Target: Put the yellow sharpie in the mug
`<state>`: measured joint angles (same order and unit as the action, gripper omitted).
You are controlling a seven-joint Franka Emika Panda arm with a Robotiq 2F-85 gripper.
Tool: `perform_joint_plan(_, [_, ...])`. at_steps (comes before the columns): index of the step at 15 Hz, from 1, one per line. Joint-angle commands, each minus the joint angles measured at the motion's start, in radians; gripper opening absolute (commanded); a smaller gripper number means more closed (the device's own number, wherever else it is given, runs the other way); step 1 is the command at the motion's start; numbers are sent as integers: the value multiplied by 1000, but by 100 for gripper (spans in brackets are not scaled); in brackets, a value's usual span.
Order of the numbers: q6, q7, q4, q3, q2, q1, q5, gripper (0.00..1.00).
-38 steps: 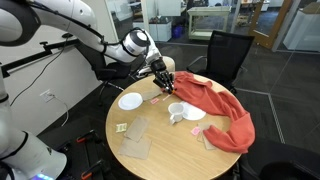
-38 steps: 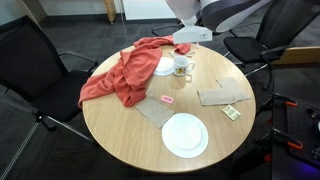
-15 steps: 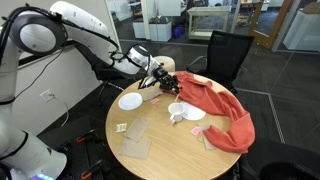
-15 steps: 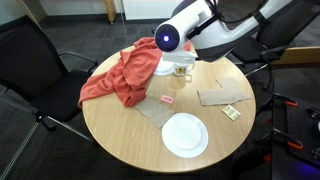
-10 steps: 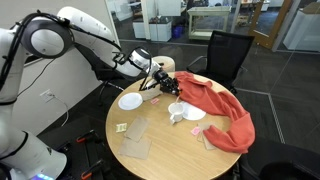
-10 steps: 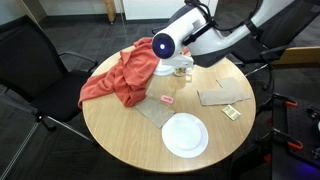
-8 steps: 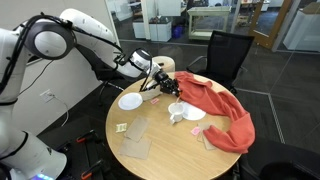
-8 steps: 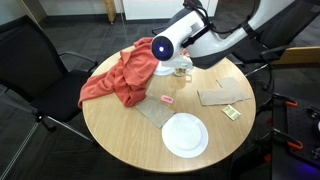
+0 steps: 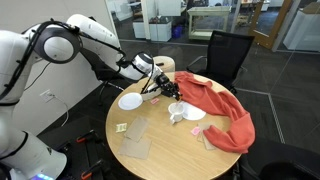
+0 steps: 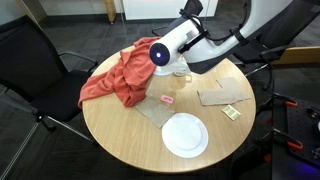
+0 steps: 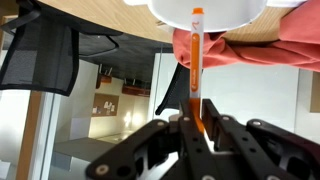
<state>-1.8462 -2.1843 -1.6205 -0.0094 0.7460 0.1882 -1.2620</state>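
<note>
In the wrist view, which looks upside down, my gripper [image 11: 195,118] is shut on the yellow sharpie [image 11: 196,50]. The pen's tip points at the white mug [image 11: 210,10], filling the top edge. In an exterior view the gripper [image 9: 171,90] hangs tilted just above and behind the mug [image 9: 176,114], which stands next to the red cloth [image 9: 222,110]. In the opposite exterior view my arm [image 10: 175,55] hides most of the mug.
A flat white plate [image 9: 130,100] [image 10: 184,134] lies on the round wooden table [image 10: 120,125]. A shallow white dish [image 9: 194,112] sits by the mug. Brown flat pieces [image 10: 222,96], a pink bit [image 10: 167,100] and a yellowish square [image 10: 231,112] lie around. Black chairs [image 9: 228,55] surround the table.
The arm has swung and tilted its wrist, bringing the gripper with the sharpie from beside the plate closer to the mug. Table objects have not moved.
</note>
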Motion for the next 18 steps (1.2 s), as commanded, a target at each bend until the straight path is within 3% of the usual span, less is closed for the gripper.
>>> perform_joint_plan(1, [25,39,30,19,14,-11,33,49])
perform_joint_plan(8, [16,33,-8,11,-7,-17,53,99])
perform_joint_plan(12, [11,16,-48,7,-28,-28,48,100])
perform_joint_plan(13, [5,12,-5,7,10,-22,36,100])
perform_joint_plan(18, [5,12,-12,6,10,-28,36,100])
